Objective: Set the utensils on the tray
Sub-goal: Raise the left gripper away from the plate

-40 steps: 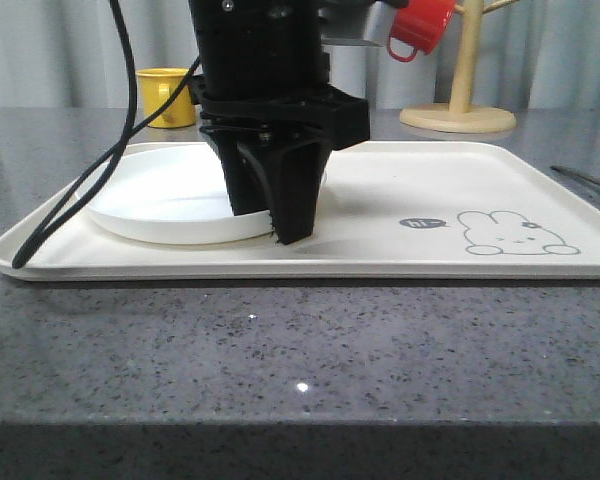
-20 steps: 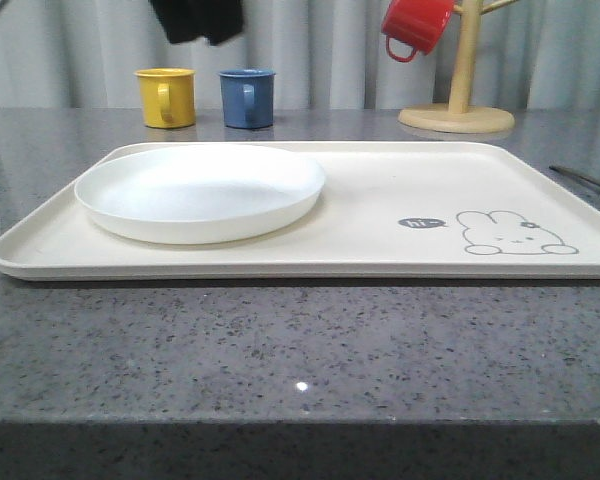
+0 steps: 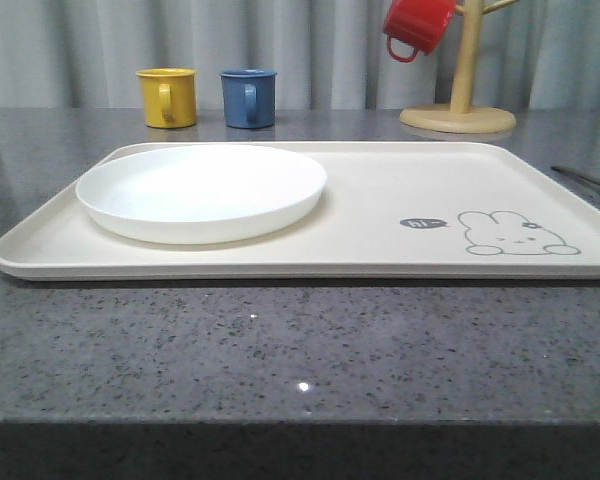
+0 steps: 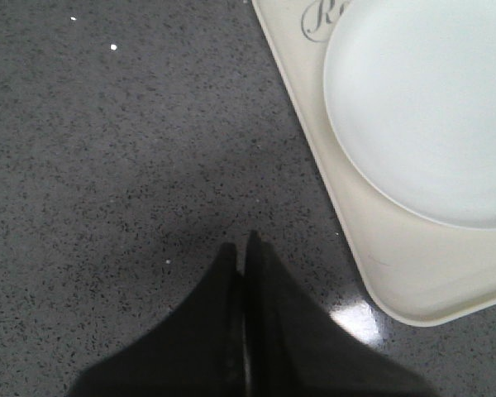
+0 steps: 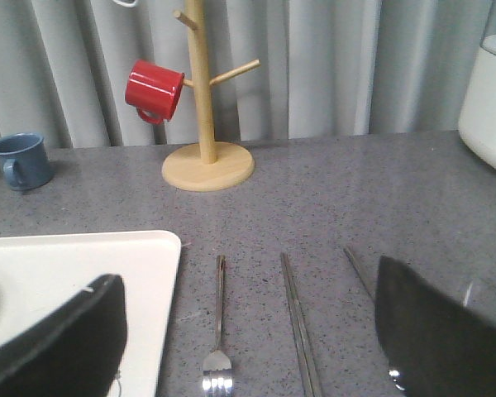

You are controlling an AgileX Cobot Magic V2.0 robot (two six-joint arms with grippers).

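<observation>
In the right wrist view the utensils lie side by side on the grey table beside the tray's corner (image 5: 83,265): a fork (image 5: 219,327) nearest the tray, then the chopsticks (image 5: 298,327), then the spoon (image 5: 359,271), whose bowl is mostly hidden behind a finger. My right gripper (image 5: 248,275) hangs open above them, its fingers spread wide, holding nothing. My left gripper (image 4: 241,244) is shut and empty over bare table beside the tray (image 4: 372,265). The cream tray (image 3: 380,200) with its rabbit drawing carries a white plate (image 3: 200,190).
A yellow cup (image 3: 167,97) and a blue cup (image 3: 248,97) stand behind the tray. A wooden mug tree (image 3: 460,100) with a red cup (image 3: 418,25) is at the back right. A white appliance (image 5: 494,99) stands off to the side beyond the spoon.
The left arm, which stood low over the plate in the front view, has lifted up and left that view. Tray and plate have not moved.
</observation>
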